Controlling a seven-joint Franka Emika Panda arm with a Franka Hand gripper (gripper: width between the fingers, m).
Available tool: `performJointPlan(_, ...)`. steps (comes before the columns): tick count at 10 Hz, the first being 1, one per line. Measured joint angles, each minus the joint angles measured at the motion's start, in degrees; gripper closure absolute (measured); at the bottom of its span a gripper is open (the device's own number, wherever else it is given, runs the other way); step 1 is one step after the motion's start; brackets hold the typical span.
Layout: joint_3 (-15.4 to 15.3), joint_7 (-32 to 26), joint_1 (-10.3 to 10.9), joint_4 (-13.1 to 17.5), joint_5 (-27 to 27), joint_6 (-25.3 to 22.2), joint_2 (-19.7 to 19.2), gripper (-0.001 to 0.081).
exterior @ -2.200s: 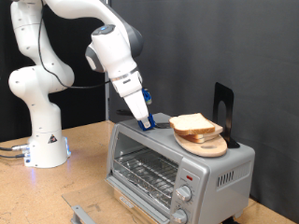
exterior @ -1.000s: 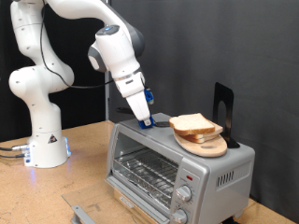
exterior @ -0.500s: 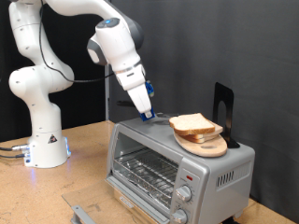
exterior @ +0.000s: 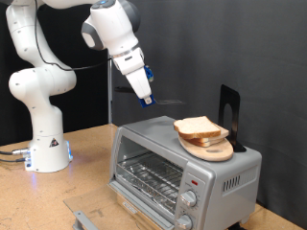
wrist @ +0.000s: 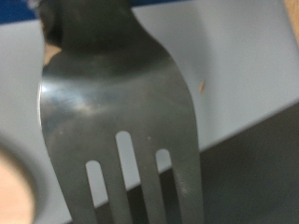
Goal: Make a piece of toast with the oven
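Your pincer hangs in the air above the boxy silver-grey toaster oven, pinching the handle of a shiny metal fork whose tines fill the wrist view. The pale square slice of toast with tan crust lies on a round light-wood plate atop the oven, towards the exterior view's right.
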State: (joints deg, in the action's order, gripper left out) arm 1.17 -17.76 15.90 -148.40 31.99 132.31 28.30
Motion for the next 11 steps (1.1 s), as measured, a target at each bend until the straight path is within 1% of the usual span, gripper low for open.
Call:
performJointPlan(1, 0.2, 0.0, 0.1, -0.4, 3.8, 2.4, 0.3, 0.0444)
performJointPlan(3, 1.1, -0.2, 0.2, -1.3, 11.7, 6.8, 2.4, 0.0444)
performJointPlan(4, 1.9, 0.7, -0.1, -2.1, 13.4, 7.1, 3.9, 0.0444)
performJointPlan(5, 2.8, 2.5, -1.7, -2.3, 9.9, 1.8, 5.6, 0.0444)
performJointPlan(6, 3.5, 4.0, -4.3, -1.6, 2.7, -7.2, 7.0, 0.0444)
performJointPlan(7, 3.4, 4.5, -6.5, -0.5, -1.9, -13.4, 7.6, 0.0444)
performJointPlan(9, 3.3, 4.6, -6.1, -1.7, 2.6, -8.4, 7.6, 0.0443)
performJointPlan(11, 3.8, 5.0, -6.5, -2.9, 6.8, -3.8, 7.6, 0.0443)
